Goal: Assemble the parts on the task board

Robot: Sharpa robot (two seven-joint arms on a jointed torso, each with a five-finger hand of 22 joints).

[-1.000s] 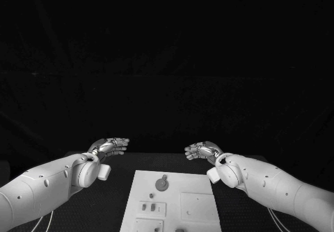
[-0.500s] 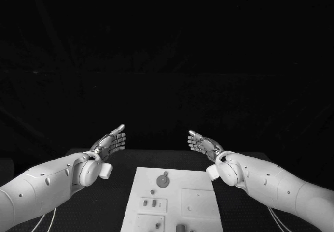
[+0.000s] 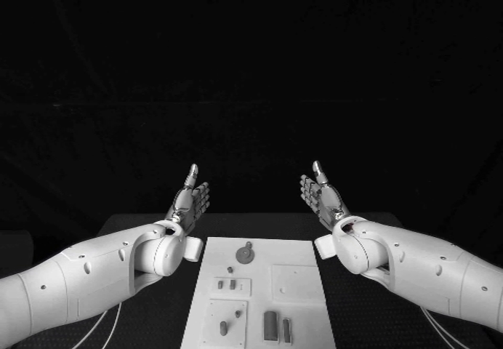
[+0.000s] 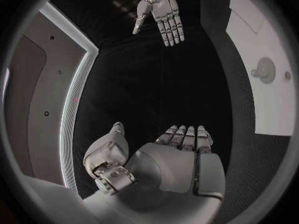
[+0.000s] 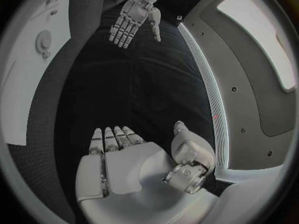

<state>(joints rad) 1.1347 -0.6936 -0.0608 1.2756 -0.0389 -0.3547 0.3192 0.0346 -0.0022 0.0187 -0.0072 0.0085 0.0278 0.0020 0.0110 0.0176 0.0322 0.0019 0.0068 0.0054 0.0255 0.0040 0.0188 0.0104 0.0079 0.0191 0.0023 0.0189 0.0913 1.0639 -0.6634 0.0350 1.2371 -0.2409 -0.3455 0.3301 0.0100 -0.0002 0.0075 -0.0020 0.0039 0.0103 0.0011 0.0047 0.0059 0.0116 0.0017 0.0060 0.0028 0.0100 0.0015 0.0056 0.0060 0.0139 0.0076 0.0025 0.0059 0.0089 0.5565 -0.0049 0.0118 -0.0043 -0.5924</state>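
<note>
The task board (image 3: pixel 262 291) lies mid-worktop with small parts (image 3: pixel 272 326) lying on it, some seemingly loose. Both the left hand (image 3: pixel 189 200) and right hand (image 3: pixel 323 196) hover beyond it, fingers outstretched, holding nothing; whether assembly is finished is unclear.

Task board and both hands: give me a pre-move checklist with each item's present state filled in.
1. Left hand holds nothing, fingers straight: ok.
2. Right hand holds nothing, fingers straight: ok.
3. Both hands raised beyond the task board, touching nothing: ok.
4. Board lies flat between the arms: ok.
5. Round part sits at the board's far end: ok; whether it is seated, cannot tell.
6. Two upright-lying parts at the board's near end: assembled or loose, cannot tell.
</note>
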